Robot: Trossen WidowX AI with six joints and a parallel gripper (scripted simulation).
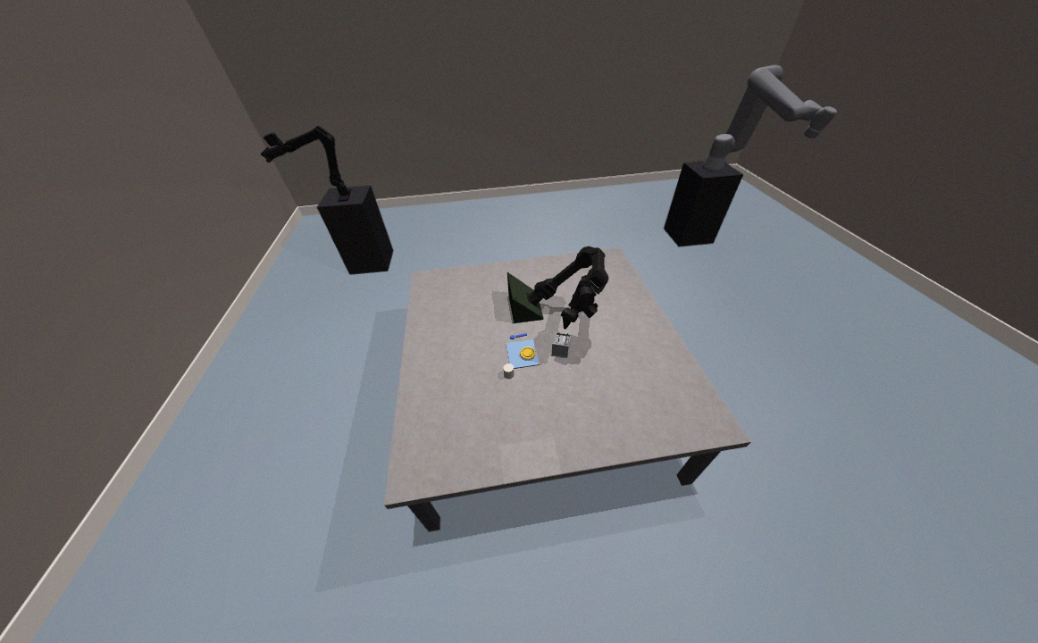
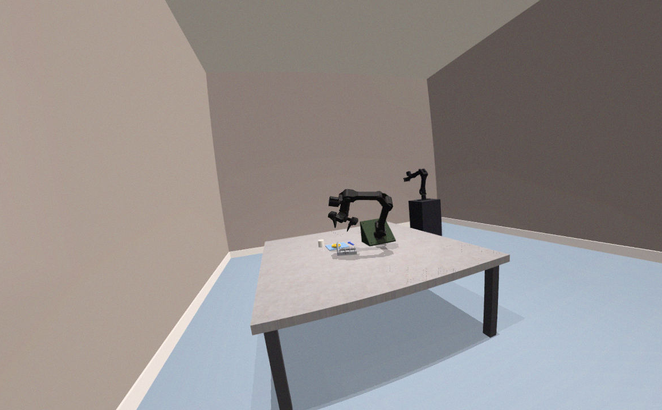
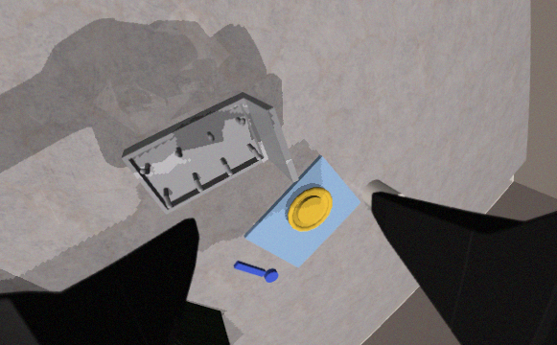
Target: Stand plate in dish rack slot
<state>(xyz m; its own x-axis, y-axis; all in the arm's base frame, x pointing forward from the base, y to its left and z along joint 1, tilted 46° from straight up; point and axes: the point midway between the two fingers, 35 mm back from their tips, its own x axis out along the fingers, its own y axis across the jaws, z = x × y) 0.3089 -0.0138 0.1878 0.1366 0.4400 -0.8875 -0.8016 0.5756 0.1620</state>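
From the top: arm reaching out from its green wedge base (image 1: 519, 297) over the grey table (image 1: 634, 415), gripper (image 1: 567, 312) hanging above the dish rack (image 1: 561, 344). Yellow plate (image 1: 527, 352) lying flat on a blue mat (image 1: 516, 358) just beside the rack, white cup (image 1: 508, 369) near the mat's corner, small blue spoon (image 1: 519, 336) close by.

From the exterior: gripper (image 2: 340, 219) well above the tabletop, fingers spread, nothing held.

From the wrist: two dark fingertips wide apart and empty, plate (image 3: 310, 209) between and beyond them, rack (image 3: 254, 144) a small gap away from the mat, slots bare.

Approach stage by the look of it, pickup not yet begun. Next up, likely: shift over the plate, descend, take it by the rim. Flat, low-lying plate, so an awkward edge grasp.
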